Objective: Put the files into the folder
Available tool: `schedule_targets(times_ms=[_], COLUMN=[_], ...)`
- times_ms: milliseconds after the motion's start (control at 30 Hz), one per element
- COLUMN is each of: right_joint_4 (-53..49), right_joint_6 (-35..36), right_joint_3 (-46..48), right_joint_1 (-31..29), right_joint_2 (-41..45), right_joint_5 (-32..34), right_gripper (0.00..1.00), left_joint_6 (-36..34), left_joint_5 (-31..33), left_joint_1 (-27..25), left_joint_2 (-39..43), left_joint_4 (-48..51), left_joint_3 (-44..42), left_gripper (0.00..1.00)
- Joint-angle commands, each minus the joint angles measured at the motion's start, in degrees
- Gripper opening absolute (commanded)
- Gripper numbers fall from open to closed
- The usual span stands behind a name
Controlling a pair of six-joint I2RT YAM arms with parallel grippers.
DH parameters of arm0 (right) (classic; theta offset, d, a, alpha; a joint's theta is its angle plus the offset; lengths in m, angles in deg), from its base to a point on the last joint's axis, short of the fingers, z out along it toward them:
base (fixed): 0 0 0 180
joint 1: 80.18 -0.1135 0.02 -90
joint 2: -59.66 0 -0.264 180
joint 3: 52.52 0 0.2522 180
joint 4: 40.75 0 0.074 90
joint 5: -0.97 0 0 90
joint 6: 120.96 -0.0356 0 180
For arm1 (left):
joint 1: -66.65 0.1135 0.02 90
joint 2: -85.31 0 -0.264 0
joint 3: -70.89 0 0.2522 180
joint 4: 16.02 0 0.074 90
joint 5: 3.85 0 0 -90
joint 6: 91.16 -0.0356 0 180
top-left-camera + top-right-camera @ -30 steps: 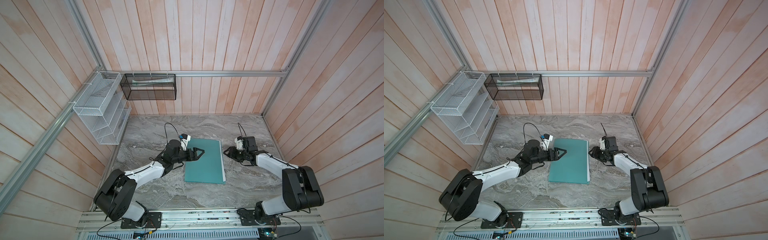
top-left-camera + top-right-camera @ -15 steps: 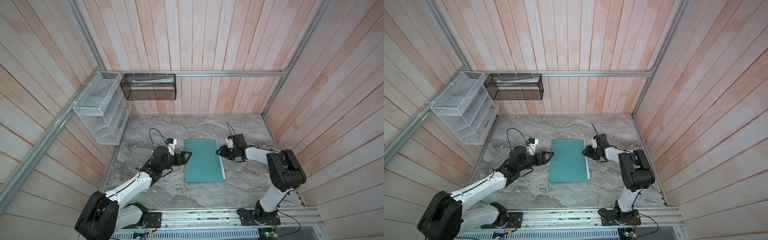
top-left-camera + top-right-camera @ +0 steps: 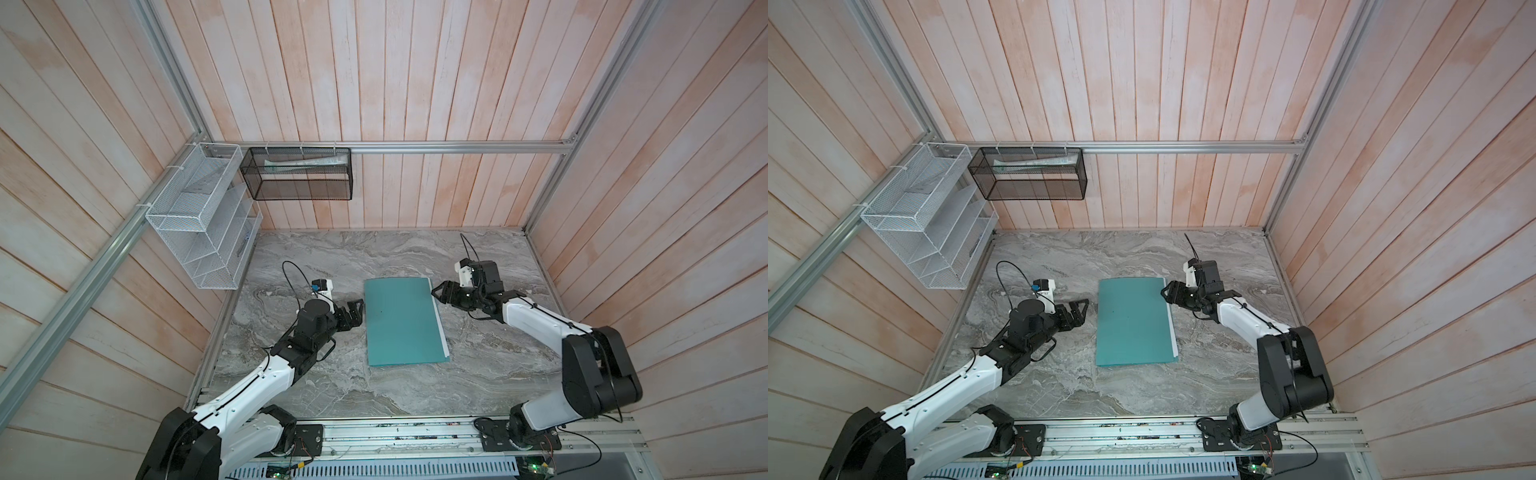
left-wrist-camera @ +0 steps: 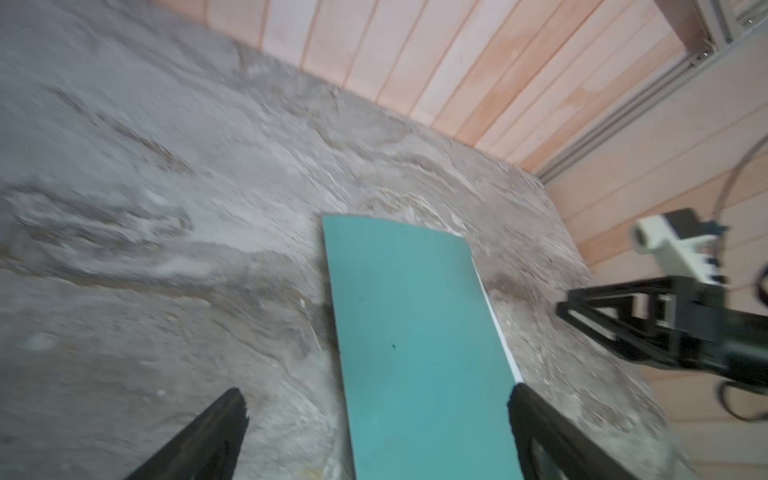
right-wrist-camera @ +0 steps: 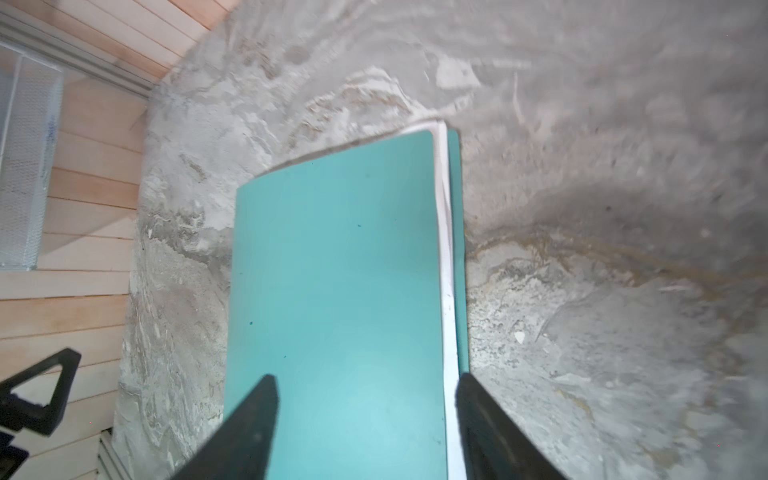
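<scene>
The marble tabletop (image 3: 415, 390) carries the folder (image 3: 401, 324) at its centre, closed and flat, with its long edges running from 6 to 12 o'clock. The files (image 5: 448, 270) lie inside it, and only a thin white strip shows along its 3 o'clock edge. At the folder's 9 o'clock, just beside it, the left gripper (image 3: 356, 313) has its jaws spread wide and empty. At the folder's 1 o'clock corner the right gripper (image 3: 439, 295) is also spread wide and grips nothing. Farther off, near 10 o'clock, a white wire rack (image 3: 199, 224) hangs on the wall. A black mesh basket (image 3: 299, 178) hangs at 11 o'clock.
</scene>
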Motion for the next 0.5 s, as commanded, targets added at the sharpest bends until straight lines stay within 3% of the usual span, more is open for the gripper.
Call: schedule_targets(times_ms=[0,100,133,200,267,400,467], right_joint_4=[-4.2,-3.65,-1.05,5.36,13.5,32.58,33.03], right_joint_6=[4.3,7.18,9.71,14.24,18.4,25.91,27.36], right_joint_3=[0.0,1.22,3.01,7.36,12.43,24.12,24.97], right_joint_1=[-1.9,-3.57,-4.76,-7.23,-8.81,-9.49,-8.38], right_joint_2=[3.89,7.78,9.73,13.81,17.79,23.11,23.32], right_joint_5=[5.86,13.94,17.27,23.54,27.19,35.37,40.17], right_gripper=[0.98,0.98,0.98,0.98,0.98,0.98,0.98], left_joint_6=[-11.88,-24.47,-28.88,-30.78,-28.34,-25.85,-28.2], left_joint_5=[16.96,29.82,30.71,28.97,27.4,19.13,15.54], left_joint_1=[0.06,1.29,3.58,9.39,14.7,21.42,23.69], left_joint_2=[3.42,4.77,4.08,1.47,-2.66,-14.43,-17.42], left_joint_4=[-9.74,-26.22,-32.86,-36.47,-38.65,-58.33,-58.46], left_joint_3=[-4.66,-11.25,-13.9,-15.52,-16.12,-20.17,-17.85], left_gripper=[1.0,1.0,1.0,1.0,1.0,1.0,1.0])
